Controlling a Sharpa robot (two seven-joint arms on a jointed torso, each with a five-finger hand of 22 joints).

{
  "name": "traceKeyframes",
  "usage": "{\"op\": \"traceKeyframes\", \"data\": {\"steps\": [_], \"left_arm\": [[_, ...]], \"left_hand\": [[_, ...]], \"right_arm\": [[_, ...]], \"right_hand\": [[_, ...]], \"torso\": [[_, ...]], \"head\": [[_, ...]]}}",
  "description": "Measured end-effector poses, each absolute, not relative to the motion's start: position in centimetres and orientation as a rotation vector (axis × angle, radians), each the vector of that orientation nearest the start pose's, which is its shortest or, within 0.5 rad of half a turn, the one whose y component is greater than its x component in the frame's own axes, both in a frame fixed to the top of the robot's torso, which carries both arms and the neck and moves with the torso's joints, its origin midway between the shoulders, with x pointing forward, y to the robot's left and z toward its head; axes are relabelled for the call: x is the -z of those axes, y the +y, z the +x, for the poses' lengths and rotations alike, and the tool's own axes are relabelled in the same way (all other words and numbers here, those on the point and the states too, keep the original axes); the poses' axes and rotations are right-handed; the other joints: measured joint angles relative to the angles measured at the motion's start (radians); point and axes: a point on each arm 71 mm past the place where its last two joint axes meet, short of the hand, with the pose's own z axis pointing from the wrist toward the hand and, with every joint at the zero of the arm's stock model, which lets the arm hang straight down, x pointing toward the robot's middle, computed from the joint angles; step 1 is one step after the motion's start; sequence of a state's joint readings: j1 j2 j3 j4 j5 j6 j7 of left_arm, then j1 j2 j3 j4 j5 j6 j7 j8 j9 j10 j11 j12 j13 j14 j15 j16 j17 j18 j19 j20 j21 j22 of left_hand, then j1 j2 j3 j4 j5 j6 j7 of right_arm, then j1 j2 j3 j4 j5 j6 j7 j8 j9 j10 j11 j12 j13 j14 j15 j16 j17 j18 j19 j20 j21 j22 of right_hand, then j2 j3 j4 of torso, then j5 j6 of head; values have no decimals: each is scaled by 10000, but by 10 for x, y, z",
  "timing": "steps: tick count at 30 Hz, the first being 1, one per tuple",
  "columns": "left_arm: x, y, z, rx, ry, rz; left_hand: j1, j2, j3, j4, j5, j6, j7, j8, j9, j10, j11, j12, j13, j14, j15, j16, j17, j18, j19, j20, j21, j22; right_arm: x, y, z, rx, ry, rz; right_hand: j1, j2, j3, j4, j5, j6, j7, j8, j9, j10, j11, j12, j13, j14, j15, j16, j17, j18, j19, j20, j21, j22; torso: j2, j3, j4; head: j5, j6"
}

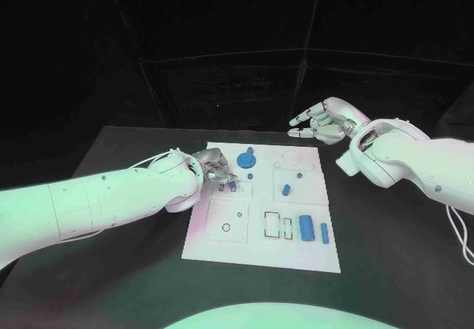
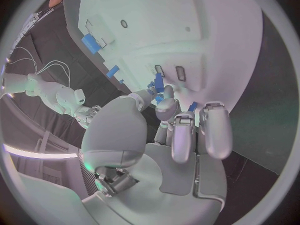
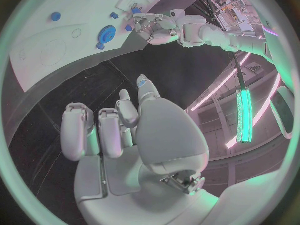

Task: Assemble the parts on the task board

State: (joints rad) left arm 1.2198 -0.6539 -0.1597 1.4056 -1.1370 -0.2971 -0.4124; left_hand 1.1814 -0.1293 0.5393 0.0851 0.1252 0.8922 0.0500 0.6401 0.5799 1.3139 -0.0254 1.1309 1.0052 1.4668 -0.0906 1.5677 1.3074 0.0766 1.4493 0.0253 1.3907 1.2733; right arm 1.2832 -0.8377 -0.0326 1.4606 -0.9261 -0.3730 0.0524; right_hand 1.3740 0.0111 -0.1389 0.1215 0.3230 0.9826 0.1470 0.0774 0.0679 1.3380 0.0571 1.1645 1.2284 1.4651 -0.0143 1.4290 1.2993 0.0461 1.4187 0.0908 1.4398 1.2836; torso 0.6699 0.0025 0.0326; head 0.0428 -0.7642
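The white task board (image 1: 229, 241) lies mid-table. My left hand (image 1: 214, 169) reaches over its left edge and pinches a small blue part (image 2: 159, 82) between thumb and a fingertip, just above the board (image 2: 206, 30). A blue round gear (image 1: 246, 161) sits at the board's far end, and it also appears in the right wrist view as the gear (image 3: 107, 34). A blue peg (image 1: 286, 189) stands near the middle. A blue cylinder (image 1: 307, 227) and a blue bar (image 1: 324, 233) lie at the near right. My right hand (image 1: 321, 122) hovers beyond the board's far right corner, fingers apart, empty.
White rectangular slots (image 1: 277, 225) and a round hole (image 1: 226, 227) mark the board's near half. Black table (image 1: 395, 233) surrounds the board on all sides. My left forearm (image 1: 109, 199) crosses the table's left part.
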Motion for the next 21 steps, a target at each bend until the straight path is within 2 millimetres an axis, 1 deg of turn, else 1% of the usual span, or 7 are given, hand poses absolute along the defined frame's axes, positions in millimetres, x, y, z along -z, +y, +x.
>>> {"op": "traceKeyframes", "data": {"steps": [2,6,9,14,20,21], "left_arm": [[241,159,494,5111,19830,-2301],[241,159,494,5095,19791,-2250],[241,159,494,5095,19756,-2230],[242,158,493,5094,19708,-2226],[242,158,493,5094,19677,-2230],[242,158,493,5096,19668,-2230]], "left_hand": [[0,-1,11,-11,1,5,-3,0,-1,32,-32,0,4,0,0,0,0,1,0,0,0,0],[-13,-13,12,-12,3,68,-1,-8,-7,36,-35,39,23,0,0,0,0,0,0,0,0,1],[-13,-13,14,-13,3,90,-20,-9,-8,70,0,46,43,0,0,0,0,0,27,-27,0,12],[-23,-31,22,-21,3,122,-21,-9,-10,69,1,46,58,0,0,0,0,0,27,-27,0,25],[8,-91,22,-22,-1,170,-62,-10,-30,106,-35,87,81,0,0,0,0,0,27,-27,0,35],[-38,-149,23,-22,-1,196,-88,-10,-30,121,-50,87,92,0,0,0,0,1,27,-27,0,42]], "right_arm": [[141,-219,513,-9402,15876,2877],[141,-219,513,-9406,15875,2873],[141,-219,513,-9410,15874,2870],[141,-218,513,-9416,15871,2865],[141,-218,514,-9420,15865,2860],[141,-218,514,-9422,15864,2858]], "right_hand": [[0,0,0,0,0,0,0,0,0,0,0,0,0,0,0,0,0,0,0,0,0,0],[0,0,0,0,0,0,0,0,0,0,0,0,0,0,0,0,0,0,0,0,0,0],[0,0,0,0,0,0,0,0,0,0,0,0,0,0,0,0,1,0,0,0,0,0],[0,0,0,0,0,0,0,0,0,0,0,0,1,0,0,0,1,1,0,0,0,0],[0,0,0,0,0,0,0,0,0,0,0,0,1,0,0,0,1,0,0,0,0,1],[0,0,0,0,0,0,0,0,0,0,0,0,1,0,0,0,1,0,0,0,0,1]], "torso": [[0,0,0],[0,0,0],[-1,1,0],[-1,5,1],[-2,8,3],[-2,8,3]], "head": [[0,-7],[-6,-13],[-10,-14],[-11,-19],[-14,-19],[-17,-23]]}}
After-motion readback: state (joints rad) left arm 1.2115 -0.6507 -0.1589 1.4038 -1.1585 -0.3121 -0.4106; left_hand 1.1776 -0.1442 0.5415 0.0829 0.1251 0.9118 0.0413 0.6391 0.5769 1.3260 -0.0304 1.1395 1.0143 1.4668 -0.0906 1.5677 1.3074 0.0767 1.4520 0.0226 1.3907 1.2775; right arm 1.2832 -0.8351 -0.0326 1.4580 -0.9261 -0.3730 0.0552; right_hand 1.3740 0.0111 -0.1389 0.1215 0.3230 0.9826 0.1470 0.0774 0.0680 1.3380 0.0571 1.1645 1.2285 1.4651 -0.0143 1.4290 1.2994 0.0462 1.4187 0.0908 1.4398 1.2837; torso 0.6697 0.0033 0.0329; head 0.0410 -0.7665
